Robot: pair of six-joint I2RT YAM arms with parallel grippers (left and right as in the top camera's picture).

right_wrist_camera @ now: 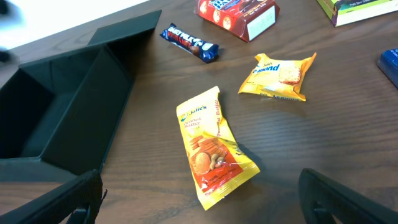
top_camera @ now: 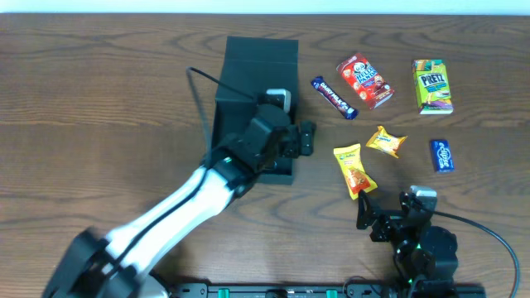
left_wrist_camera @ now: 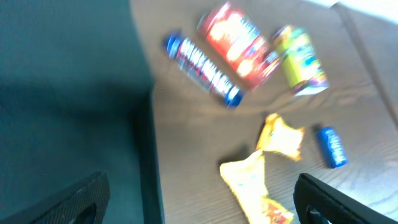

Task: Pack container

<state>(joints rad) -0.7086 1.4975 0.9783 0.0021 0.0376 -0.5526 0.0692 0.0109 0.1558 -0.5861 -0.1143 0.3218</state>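
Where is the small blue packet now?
In the overhead view, the blue packet lies far right, nearer the robot than the Pretz box and right of the yellow cracker packet.

Left arm (top_camera: pixel 178 207) white; left pincer (top_camera: pixel 306 137), right pincer (top_camera: pixel 386 215) black.

The left arm (top_camera: pixel 190 199) lies across the near half of the container (top_camera: pixel 248 83) and covers much of its opening. The far part of the opening shows uncovered, with the flap along the far edge. The left gripper (top_camera: pixel 305 138) hangs just off the container's right wall. Right of the container a blue bar (top_camera: pixel 333 98) lies nearest, with bare wood between it and the wall. Further right lie a yellow packet (top_camera: pixel 354 170), an orange packet (top_camera: pixel 386 141), a red box (top_camera: pixel 364 81), the Pretz box (top_camera: pixel 432 86) and a small blue packet (top_camera: pixel 441 155), all apart, with lanes of table (top_camera: pixel 99 83) between them. Left of the container is bare wood.
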